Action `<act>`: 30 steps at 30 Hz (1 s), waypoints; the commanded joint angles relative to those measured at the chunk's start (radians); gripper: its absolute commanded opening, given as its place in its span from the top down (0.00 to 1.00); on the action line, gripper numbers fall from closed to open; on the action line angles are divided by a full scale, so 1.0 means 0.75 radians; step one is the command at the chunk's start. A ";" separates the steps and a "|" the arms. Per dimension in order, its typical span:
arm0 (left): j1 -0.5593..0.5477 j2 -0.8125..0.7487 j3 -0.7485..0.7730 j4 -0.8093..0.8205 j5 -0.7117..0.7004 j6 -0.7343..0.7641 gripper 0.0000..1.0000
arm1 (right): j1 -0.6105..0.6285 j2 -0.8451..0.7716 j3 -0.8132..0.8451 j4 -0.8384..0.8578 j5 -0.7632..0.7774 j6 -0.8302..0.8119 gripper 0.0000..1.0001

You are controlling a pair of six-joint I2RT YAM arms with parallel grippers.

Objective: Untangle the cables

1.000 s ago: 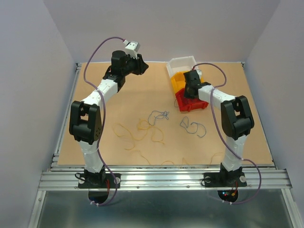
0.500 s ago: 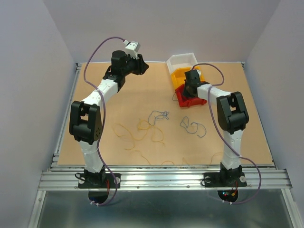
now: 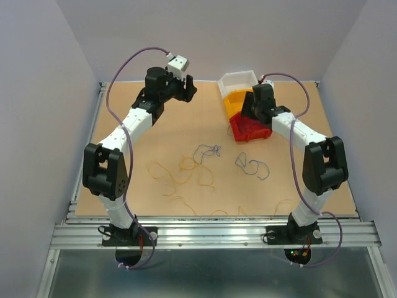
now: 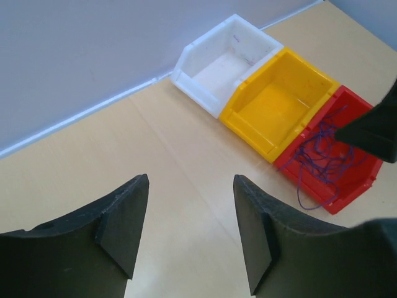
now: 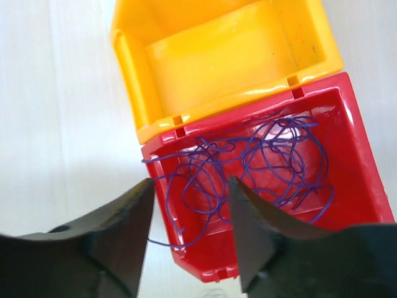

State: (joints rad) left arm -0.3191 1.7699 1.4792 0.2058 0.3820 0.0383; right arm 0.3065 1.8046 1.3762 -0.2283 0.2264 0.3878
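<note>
Thin yellow-orange cables (image 3: pixel 183 175) lie loose on the table's middle, with two dark blue-purple cables (image 3: pixel 208 151) (image 3: pixel 252 166) among and beside them. More purple cables (image 5: pixel 260 158) lie coiled in the red bin (image 5: pixel 363 161), one loop hanging over its left wall. My right gripper (image 5: pixel 190 181) hovers open just above that bin (image 3: pixel 248 131), nothing between its fingers. My left gripper (image 4: pixel 190 180) is open and empty near the back of the table, left of the bins (image 3: pixel 186 88), well apart from the cables, and sees the purple cables (image 4: pixel 322 158) in the red bin (image 4: pixel 366 180).
A yellow bin (image 3: pixel 234 102) and a white bin (image 3: pixel 237 82) stand in a row behind the red one at the back of the table. The yellow bin (image 5: pixel 130 74) holds nothing. Walls close in the table on three sides.
My right gripper has opened above the red bin and its elbow has swung to the right. My left gripper has opened wider and shifted slightly.
</note>
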 commanded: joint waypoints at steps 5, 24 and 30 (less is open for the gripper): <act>-0.270 -0.212 -0.182 -0.194 -0.231 0.405 0.21 | -0.010 -0.164 -0.184 0.065 -0.026 -0.026 0.11; -0.517 -0.020 -0.342 -0.201 -0.311 0.499 0.01 | 0.009 -0.745 -0.702 -0.215 -0.077 -0.042 0.03; -0.515 -0.012 -0.328 -0.199 -0.368 0.481 0.01 | 0.196 -0.653 -0.692 -0.250 -0.075 -0.071 0.00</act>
State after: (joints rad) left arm -0.7116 1.7885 1.1915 0.0246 0.1593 0.4061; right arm 0.3607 1.2823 0.8562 -0.3843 0.1558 0.3614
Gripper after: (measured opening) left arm 0.986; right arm 0.991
